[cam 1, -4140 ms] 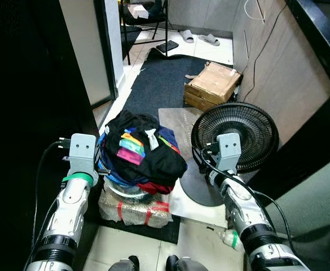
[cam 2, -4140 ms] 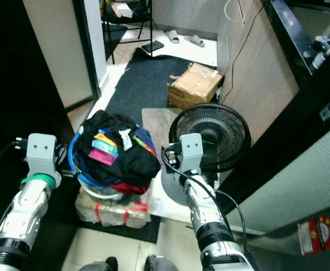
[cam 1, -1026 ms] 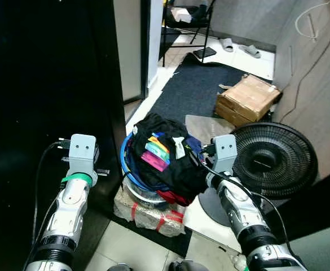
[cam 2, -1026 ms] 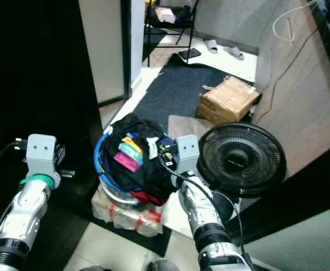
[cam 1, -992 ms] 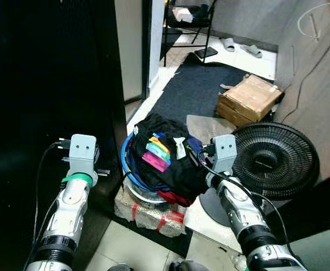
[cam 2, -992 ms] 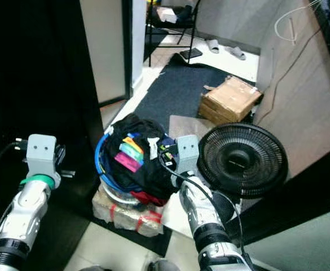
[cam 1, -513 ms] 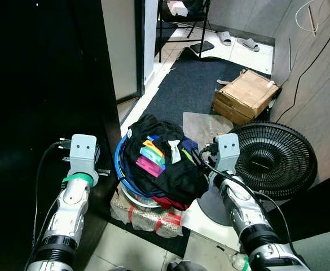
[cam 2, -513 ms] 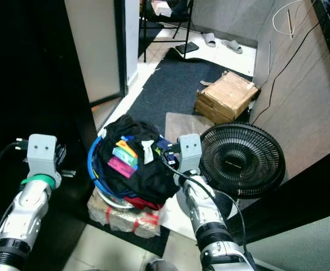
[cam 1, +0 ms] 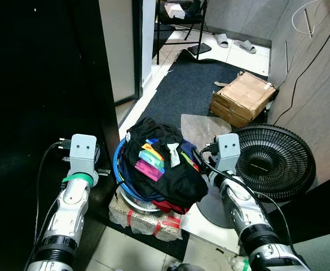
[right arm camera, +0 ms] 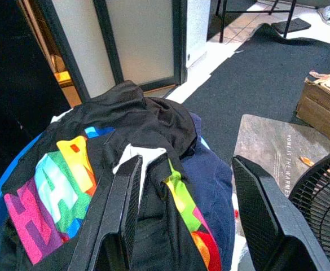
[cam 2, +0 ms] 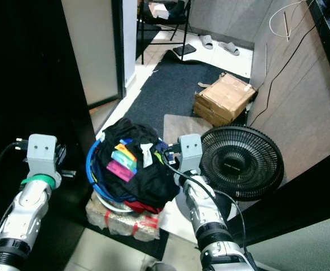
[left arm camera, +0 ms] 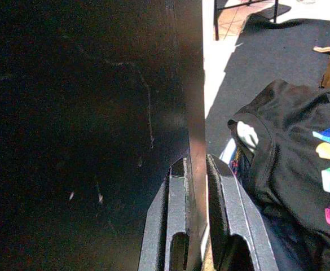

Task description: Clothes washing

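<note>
Cluttered flooring is crowding the blue basket (cam 1: pixel 119 169) of clothes (cam 1: pixel 162 166); the right pincer (right arm camera: pixel 181 226), gaping empty, is risking snagging the fan (cam 1: pixel 275 161), while the left pincer (left arm camera: pixel 196 226), slightly parted and empty, is nearing the dark door edge (left arm camera: pixel 190 113).

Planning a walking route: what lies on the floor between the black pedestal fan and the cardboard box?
In the left eye view, a grey stone-look slab lies flat between the black pedestal fan and the brown cardboard box, partly on the dark blue rug.

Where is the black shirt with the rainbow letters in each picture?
Left eye view: the black shirt tops the blue basket, middle of the picture.
Right eye view: left of middle.
Left wrist view: at the right edge.
Right wrist view: across the lower half.
Shared landmark: the dark floor mat.
</note>
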